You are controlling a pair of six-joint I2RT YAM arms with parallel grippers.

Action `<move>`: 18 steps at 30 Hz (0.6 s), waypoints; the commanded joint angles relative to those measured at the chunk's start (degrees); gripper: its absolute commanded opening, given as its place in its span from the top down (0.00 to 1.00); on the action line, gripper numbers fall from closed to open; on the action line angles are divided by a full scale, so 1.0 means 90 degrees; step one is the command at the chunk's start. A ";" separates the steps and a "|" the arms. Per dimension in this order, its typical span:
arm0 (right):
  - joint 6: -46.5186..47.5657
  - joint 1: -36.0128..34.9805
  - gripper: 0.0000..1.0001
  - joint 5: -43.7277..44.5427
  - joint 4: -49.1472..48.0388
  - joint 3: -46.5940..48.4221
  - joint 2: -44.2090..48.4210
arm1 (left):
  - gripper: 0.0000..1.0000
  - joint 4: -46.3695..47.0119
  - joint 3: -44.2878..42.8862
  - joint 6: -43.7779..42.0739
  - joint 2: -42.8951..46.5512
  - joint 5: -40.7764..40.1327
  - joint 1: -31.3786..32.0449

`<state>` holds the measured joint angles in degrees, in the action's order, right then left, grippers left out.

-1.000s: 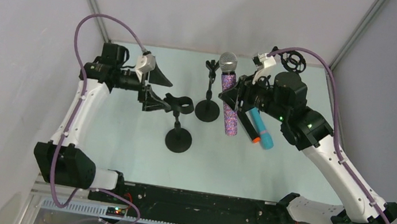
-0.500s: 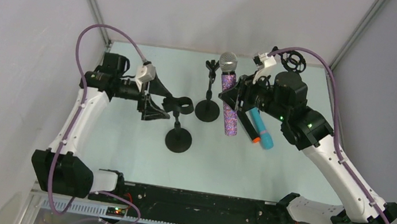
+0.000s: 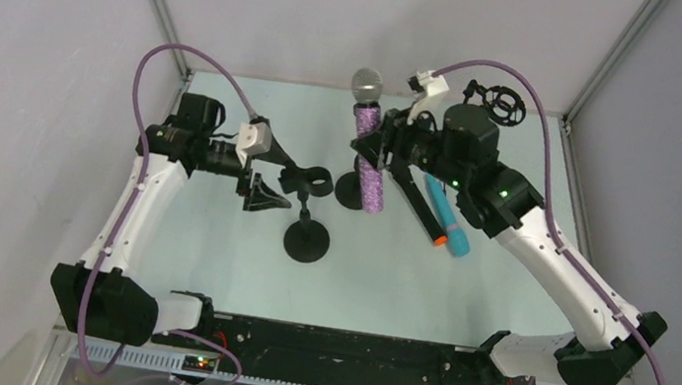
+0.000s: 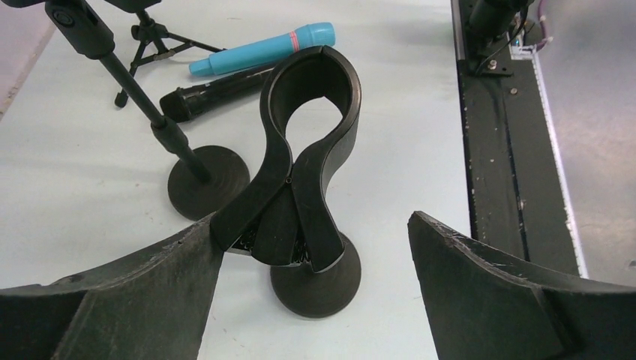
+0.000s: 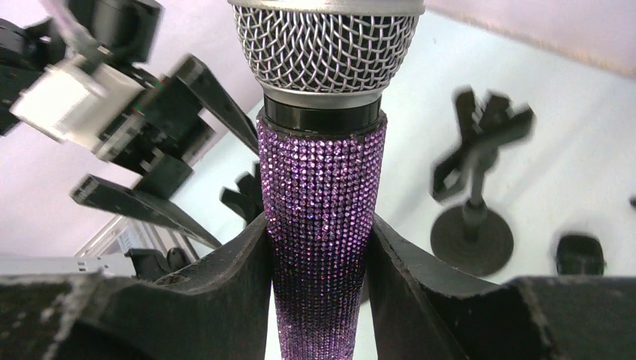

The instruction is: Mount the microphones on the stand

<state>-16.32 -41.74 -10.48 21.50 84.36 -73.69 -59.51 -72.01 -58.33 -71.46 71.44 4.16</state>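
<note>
My right gripper (image 3: 382,150) is shut on the purple glittery microphone (image 3: 370,156) and holds it upright, silver mesh head (image 3: 366,83) up; in the right wrist view the fingers (image 5: 225,285) pinch its body (image 5: 322,202). It hangs in front of the middle stand (image 3: 353,192). The teal microphone (image 3: 448,223) and the black microphone with an orange end (image 3: 423,213) lie on the table under the right arm. My left gripper (image 3: 272,175) is open at the near stand's clip (image 4: 307,142), whose handles sit between the fingers (image 4: 112,307).
The near stand's round base (image 3: 306,243) sits on the table centre. The middle stand (image 4: 139,90) has a round base (image 4: 206,180). A small tripod holder (image 3: 501,102) stands at the back right. Grey walls close in the left, back and right.
My right arm has moved left and back with the purple microphone, now over the middle stand. My left gripper has stayed open at the clip's handles and turned slightly.
</note>
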 commanded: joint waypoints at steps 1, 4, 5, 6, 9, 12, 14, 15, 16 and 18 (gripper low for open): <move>0.0742 -0.0820 1.00 0.1001 -0.1304 0.0757 -0.0296 | 0.06 -0.0169 -0.0097 -0.0574 0.0054 -0.0177 0.0070; 0.1396 -0.1224 1.00 0.2018 -0.3176 0.0134 -0.0178 | 0.07 -0.0209 -0.0240 -0.0716 -0.0028 -0.0199 0.0068; 0.1502 -0.1371 1.00 0.2162 -0.3495 -0.0153 -0.0175 | 0.07 -0.0230 -0.0270 -0.0731 -0.0073 -0.0197 0.0071; 0.1686 -0.1424 1.00 0.2388 -0.3976 -0.0264 -0.0238 | 0.07 -0.0247 -0.0330 -0.0789 -0.0095 -0.0187 0.0079; 0.1968 -0.1659 1.00 0.2674 -0.4589 -0.0294 -0.0417 | 0.08 -0.0312 -0.0394 -0.0924 -0.0174 -0.0189 0.0075; 0.2311 -0.1816 1.00 0.3088 -0.4971 -0.0236 -0.0659 | 0.08 -0.0368 -0.0409 -0.1075 -0.0173 -0.0223 0.0074; 0.2346 -0.1863 1.00 0.3213 -0.4996 -0.0224 -0.0726 | 0.08 -0.0394 -0.0401 -0.1152 -0.0150 -0.0216 0.0074; 0.2291 -0.1873 1.00 0.3214 -0.4972 -0.0223 -0.0732 | 0.08 -0.0401 -0.0400 -0.1177 -0.0152 -0.0205 0.0074; 0.2242 -0.1905 1.00 0.3220 -0.4897 -0.0228 -0.0727 | 0.09 -0.0405 -0.0403 -0.1191 -0.0154 -0.0191 0.0074; 0.2108 -0.1973 1.00 0.3248 -0.4775 -0.0285 -0.0645 | 0.10 -0.0408 -0.0403 -0.1207 -0.0187 -0.0187 0.0074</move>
<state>1.98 -58.33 15.05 -15.11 81.21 -80.86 -62.28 -73.63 -66.50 -73.17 69.12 4.45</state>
